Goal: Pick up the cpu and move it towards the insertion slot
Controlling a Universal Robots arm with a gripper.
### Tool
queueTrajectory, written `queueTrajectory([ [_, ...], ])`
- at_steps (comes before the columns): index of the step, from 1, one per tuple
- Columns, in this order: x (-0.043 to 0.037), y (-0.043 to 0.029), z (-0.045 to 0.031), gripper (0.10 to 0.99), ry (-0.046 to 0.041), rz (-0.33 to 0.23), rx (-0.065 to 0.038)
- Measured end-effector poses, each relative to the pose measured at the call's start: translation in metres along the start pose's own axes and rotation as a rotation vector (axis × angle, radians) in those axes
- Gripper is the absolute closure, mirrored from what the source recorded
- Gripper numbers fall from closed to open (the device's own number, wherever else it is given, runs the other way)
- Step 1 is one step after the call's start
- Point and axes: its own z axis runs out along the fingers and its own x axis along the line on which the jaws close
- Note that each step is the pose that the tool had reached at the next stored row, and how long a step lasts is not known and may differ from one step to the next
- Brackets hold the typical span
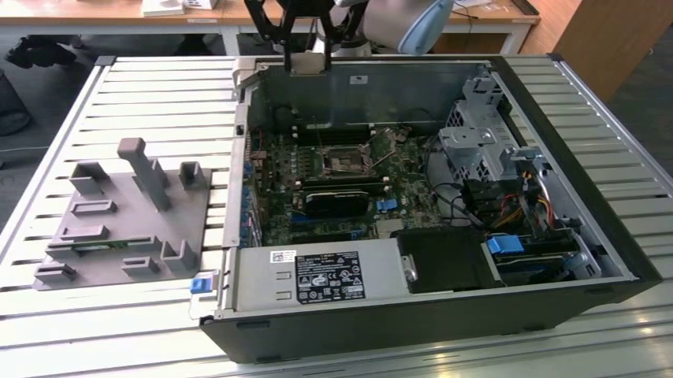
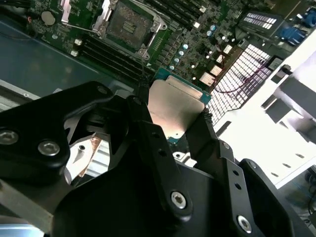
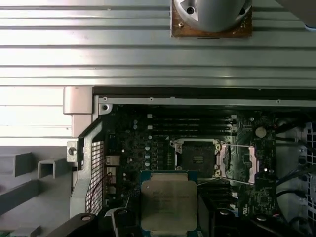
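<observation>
Holding the cpu (image 2: 175, 106) between the jaws: your gripper (image 2: 173, 116) is closed on its two opposite edges, chip flat, metal lid facing the first wrist view. In the exterior view the gripper (image 1: 305, 55) hangs high over the case's (image 1: 589, 260) back wall, above the motherboard. The insertion slot (image 3: 197, 158) sits open, its frame flipped aside, just beyond the cpu's (image 3: 168, 205) far edge in the first wrist view, offset diagonally. Chip edges look roughly square to the socket.

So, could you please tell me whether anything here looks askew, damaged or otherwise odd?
Nothing stands out. The black gripper holds the flat square silvery-topped cpu level above the green motherboard, and the square metal-framed insertion slot lies open, dark centre exposed.
</observation>
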Motion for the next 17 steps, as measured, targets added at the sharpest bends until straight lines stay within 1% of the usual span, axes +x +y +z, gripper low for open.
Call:
queueTrajectory([
  [3, -0.0059, 0.0047, 0.0009, 0.541, 0.0000, 0.000, 0.000],
  [12, -0.0293, 0.0105, 0.0033, 0.541, -0.0001, 0.002, 0.000],
  [15, -0.0379, 0.0116, 0.0040, 0.541, -0.0001, 0.003, 0.000],
  [16, -0.0438, 0.0119, 0.0044, 0.541, -0.0002, 0.003, 0.000],
  [17, -0.0472, 0.0120, 0.0046, 0.541, -0.0002, 0.003, 0.000],
])
